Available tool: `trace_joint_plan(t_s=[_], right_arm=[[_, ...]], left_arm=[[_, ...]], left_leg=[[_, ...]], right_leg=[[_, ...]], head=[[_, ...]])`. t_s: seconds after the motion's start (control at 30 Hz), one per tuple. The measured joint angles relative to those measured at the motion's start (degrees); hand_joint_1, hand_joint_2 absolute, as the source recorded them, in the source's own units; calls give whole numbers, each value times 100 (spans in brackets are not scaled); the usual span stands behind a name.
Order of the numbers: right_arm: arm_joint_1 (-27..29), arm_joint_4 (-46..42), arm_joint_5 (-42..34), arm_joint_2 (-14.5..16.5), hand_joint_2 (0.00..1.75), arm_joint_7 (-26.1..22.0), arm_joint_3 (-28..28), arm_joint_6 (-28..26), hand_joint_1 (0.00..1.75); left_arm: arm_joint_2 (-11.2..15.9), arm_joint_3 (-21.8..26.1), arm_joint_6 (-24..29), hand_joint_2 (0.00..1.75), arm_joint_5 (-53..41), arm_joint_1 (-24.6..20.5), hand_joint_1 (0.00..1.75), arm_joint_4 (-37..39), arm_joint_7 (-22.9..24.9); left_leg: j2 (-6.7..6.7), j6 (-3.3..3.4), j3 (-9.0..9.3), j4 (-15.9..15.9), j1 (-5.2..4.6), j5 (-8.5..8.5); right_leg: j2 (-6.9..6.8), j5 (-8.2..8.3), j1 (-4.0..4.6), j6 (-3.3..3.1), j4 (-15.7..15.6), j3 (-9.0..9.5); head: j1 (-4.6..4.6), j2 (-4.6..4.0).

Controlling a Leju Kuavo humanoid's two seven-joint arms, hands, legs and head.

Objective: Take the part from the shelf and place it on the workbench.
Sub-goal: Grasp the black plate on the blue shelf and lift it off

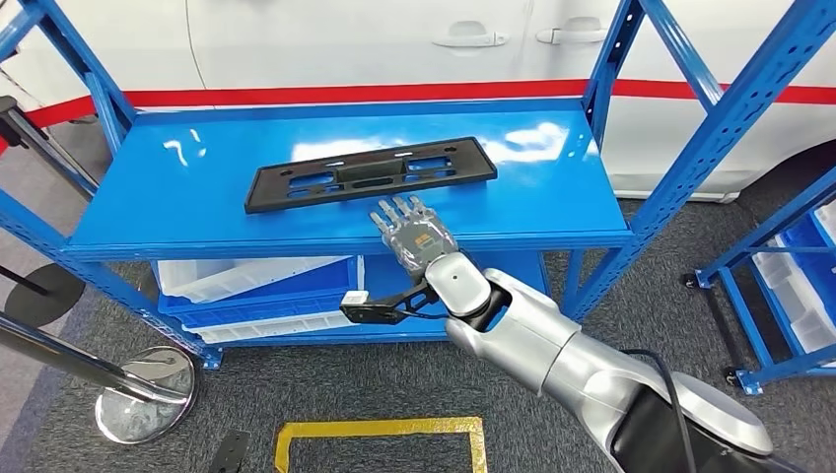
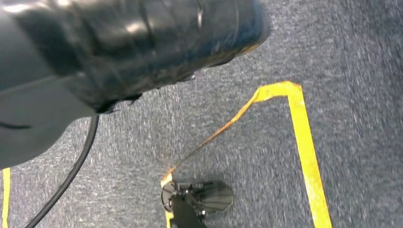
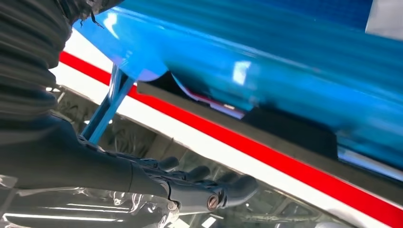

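Note:
A long black flat plastic part (image 1: 370, 173) with cut-out slots lies on the blue shelf top (image 1: 177, 197), running left to right. My right hand (image 1: 414, 233) reaches over the shelf's front edge, fingers stretched out and apart, just in front of the part's near edge and holding nothing. In the right wrist view the part (image 3: 285, 130) shows as a dark edge on the blue surface, with the extended fingers (image 3: 204, 183) close by.
White and blue bins (image 1: 256, 286) sit on the lower shelf. A white car stands behind a red barrier belt. A second blue rack (image 1: 789, 266) is at the right. A chrome stanchion base (image 1: 143, 394) and yellow floor tape (image 1: 384, 430) lie near.

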Motion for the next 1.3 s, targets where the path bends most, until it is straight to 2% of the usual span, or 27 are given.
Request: trace_joint_plan(t_s=[0.07,0.1,0.17,0.2,0.23,0.27,0.3,0.37,0.4,0.43,0.5,0.57,0.63,0.7,0.73,0.77,0.8,0.87,0.9,0.93,1.03,1.1,1.13,1.2,1.23,1.27,1.3], right_arm=[[5,31,7,40,175,-15,0,-3,0],[1,43,8,61,175,-20,0,-4,0],[5,63,9,94,175,-27,0,-5,0],[17,73,9,102,175,-30,0,-5,0],[31,83,9,107,175,-32,0,-5,0],[41,93,9,113,175,-34,0,-5,0],[46,102,8,122,175,-37,0,-7,0],[43,113,2,156,175,-45,0,-15,0],[42,116,-2,172,175,-51,0,-21,0],[46,122,-5,184,175,-60,0,-27,0],[59,134,-7,203,175,-74,-1,-37,0],[66,143,5,221,175,-79,-3,-54,0],[61,148,35,232,175,-78,-5,-86,0],[75,157,68,235,175,-75,-7,-110,0],[91,165,79,235,175,-74,-7,-114,0],[104,172,85,237,175,-73,-7,-116,0],[109,179,91,240,175,-72,-7,-120,0],[104,185,108,255,175,-75,-7,-136,0],[100,187,121,274,175,-78,-7,-150,0],[100,190,136,292,131,-81,-8,-164,0],[107,197,169,333,0,-85,-10,-185,0],[95,201,180,361,0,-86,-16,-190,0],[88,202,185,382,0,-87,-19,-193,0],[87,208,195,412,0,-95,-22,-196,0],[98,213,197,418,0,-99,-22,-196,0],[112,219,201,421,0,-105,-22,-196,0],[122,224,205,422,0,-110,-23,-196,0]], left_arm=[[-2,-6,-2,0,-1,-1,0,0,1],[-4,-8,-3,0,-2,-2,0,0,1],[-10,-10,-4,0,-2,-3,0,0,1],[-9,-10,-4,0,-1,0,0,0,1],[-7,-10,-4,0,1,6,0,0,1],[-5,-10,-4,0,2,12,0,0,1],[-4,-12,-6,0,2,14,0,0,2],[2,-18,-12,0,5,7,0,0,6],[4,-24,-16,0,12,0,0,0,9],[5,-31,-18,0,21,-7,0,0,13],[4,-47,-24,0,41,-5,0,0,16],[-1,-55,-28,0,52,12,0,0,15],[-7,-61,-34,0,55,8,0,0,13],[-6,-80,-46,0,56,-5,0,0,12],[-6,-91,-54,0,56,-4,0,0,13],[-7,-101,-61,0,56,1,0,0,14],[-9,-107,-71,0,56,6,0,0,15],[-16,-116,-87,0,52,9,0,0,16],[-19,-122,-91,0,50,5,0,0,18],[-20,-130,-91,0,49,0,0,0,20],[-21,-145,-91,0,49,-8,0,0,25],[-27,-149,-90,0,49,-10,0,0,24],[-30,-151,-88,0,51,-15,0,0,23],[-31,-154,-83,0,69,-18,0,0,21],[-29,-154,-77,0,80,-12,0,0,20],[-28,-155,-72,0,90,-3,0,0,19],[-28,-155,-68,0,95,4,0,0,18]], left_leg=[[13,-49,-30,106,9,-85],[19,-72,-121,317,11,-199],[25,-108,-474,1043,14,-509],[25,-114,-667,1398,13,-614],[25,-108,-794,1600,12,-627],[25,-87,-817,1576,7,-522],[24,-52,-730,1336,-3,-330],[26,51,-381,564,-43,56],[26,91,-234,256,-66,142],[24,118,-147,75,-87,162],[16,133,-100,-26,-111,132],[22,153,-34,-114,-70,159],[34,195,46,-211,-21,185],[34,224,73,-223,-18,168],[32,220,82,-215,-13,150],[29,209,94,-199,-3,124],[25,190,110,-173,11,91],[15,133,144,-98,38,-1],[11,94,148,-53,36,-47],[9,55,148,-25,32,-79],[13,-47,156,-41,31,-121],[24,-98,106,120,42,-223],[28,-119,-15,370,45,-330],[31,-147,-428,1113,46,-562],[31,-154,-635,1415,46,-603],[31,-153,-762,1535,45,-542],[31,-142,-779,1431,45,-367]], right_leg=[[1,-2,-19,-62,-31,40],[-3,-6,-29,-93,-46,66],[-7,-25,-19,-138,-53,102],[-7,-35,-5,-152,-52,114],[-6,-43,10,-164,-51,127],[-3,-52,25,-175,-50,141],[2,-61,40,-184,-50,160],[11,-82,69,-188,-50,194],[17,-92,78,-177,-49,198],[18,-99,78,-157,-52,198],[18,-104,65,-104,-71,199],[9,-159,69,-42,-17,190],[5,-397,60,24,410,-2],[4,-685,8,82,1114,-372],[2,-721,-22,108,1351,-520],[0,-648,-49,133,1393,-577],[-2,-477,-73,157,1228,-530],[-10,-86,-106,188,553,-233],[-10,1,-105,176,261,-91],[-7,18,-97,153,89,-3],[7,-52,-73,38,-1,59],[6,-74,-93,-41,-45,132],[2,-92,-99,-79,-63,177],[-3,-147,-83,-128,-70,246],[0,-178,-75,-137,-70,282],[4,-214,-70,-138,-70,325],[10,-254,-66,-134,-70,379]], head=[[-7,0],[-14,0],[-27,0],[-27,0],[-27,0],[-27,0],[-27,0],[-21,0],[-18,0],[-11,0],[-12,0],[-12,0],[15,0],[38,0],[38,0],[38,0],[39,0],[40,0],[40,0],[35,0],[28,0],[14,0],[6,0],[-9,0],[-7,0],[-7,0],[-8,0]])
